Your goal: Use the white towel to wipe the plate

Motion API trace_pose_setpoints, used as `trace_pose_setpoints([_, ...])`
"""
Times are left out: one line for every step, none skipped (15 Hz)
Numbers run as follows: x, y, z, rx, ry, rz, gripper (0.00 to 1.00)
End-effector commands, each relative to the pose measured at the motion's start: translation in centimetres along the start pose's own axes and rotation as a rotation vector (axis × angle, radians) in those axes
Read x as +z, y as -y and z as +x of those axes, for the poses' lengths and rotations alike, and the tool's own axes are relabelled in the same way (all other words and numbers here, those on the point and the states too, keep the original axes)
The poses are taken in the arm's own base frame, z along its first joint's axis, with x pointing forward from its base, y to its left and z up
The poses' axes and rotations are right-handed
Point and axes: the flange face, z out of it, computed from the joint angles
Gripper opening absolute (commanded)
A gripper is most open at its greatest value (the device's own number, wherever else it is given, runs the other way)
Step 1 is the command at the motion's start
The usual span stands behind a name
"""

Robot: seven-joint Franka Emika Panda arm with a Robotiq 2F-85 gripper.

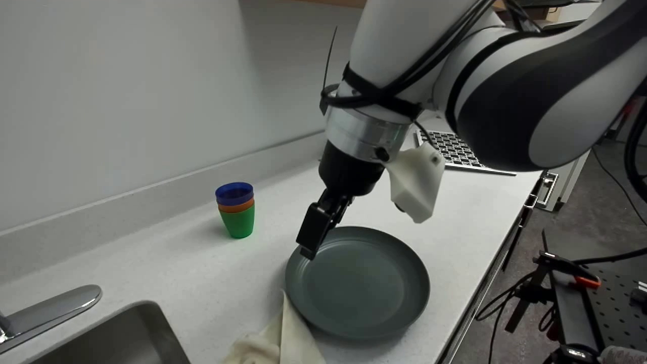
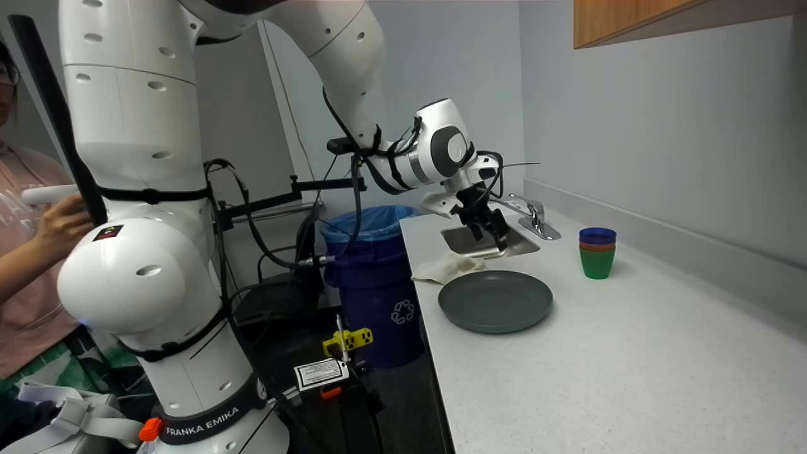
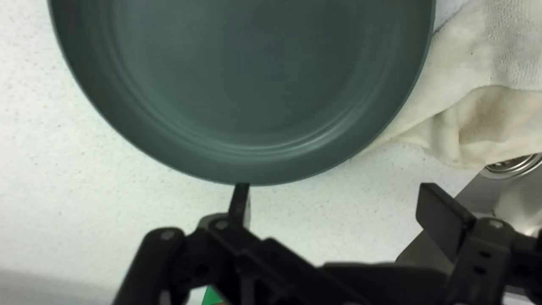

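Towel (image 3: 470, 97): lay loose, approx. 4 o'clock off plate (image 3: 245, 84), wrist cam.
Jaws: hung apart, empty.
Towel pickup: was prob. current step; nxt needed 2 o'clock shift, same view, drop, pinch.

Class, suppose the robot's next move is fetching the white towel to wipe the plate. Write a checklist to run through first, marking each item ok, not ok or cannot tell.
1. Claw open: ok; its jaws stand wide apart, nothing gripped.
2. Claw lined up with the towel: not ok; in the wrist view the towel lies off to one side.
3. Towel free of the plate: cannot tell; the rim may hide an edge.
4. Plate face up: ok, resting on the counter.
5. Cups apart from plate and towel: ok; stacked upright.
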Motion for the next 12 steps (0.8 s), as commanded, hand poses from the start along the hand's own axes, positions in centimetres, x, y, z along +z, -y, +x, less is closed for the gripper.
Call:
trace_pose_setpoints([-3.9,-1.7,0.0,-0.017,-0.037,-0.020,1.00])
trace_pose_setpoints([-4.6,-2.0,0.0,-0.019,-0.050,-0.023,1.00])
trace_pose_setpoints([-5.4,-2.3,0.1,-0.018,-0.059,-0.024,1.00])
trace_pose_setpoints([-6.1,-2.7,0.0,-0.010,-0.068,-0.023,1.00])
trace_pose_setpoints([-4.0,-1.8,0.7,-0.005,-0.065,-0.014,1.00])
trace_pose_setpoints([-4.7,-2.0,0.7,-0.005,-0.073,-0.015,1.00])
trace_pose_setpoints([-5.1,-2.2,0.6,-0.004,-0.078,-0.017,1.00])
trace_pose_setpoints([-5.3,-2.3,0.5,-0.004,-0.080,-0.019,1.00])
trace_pose_setpoints([-5.4,-2.3,0.4,-0.004,-0.080,-0.020,1.00])
trace_pose_setpoints([-5.4,-2.3,0.3,-0.005,-0.080,-0.020,1.00])
trace_pose_setpoints([-5.4,-2.3,0.3,-0.005,-0.079,-0.020,1.00])
trace_pose_setpoints([-5.4,-2.3,0.3,-0.005,-0.079,-0.020,1.00])
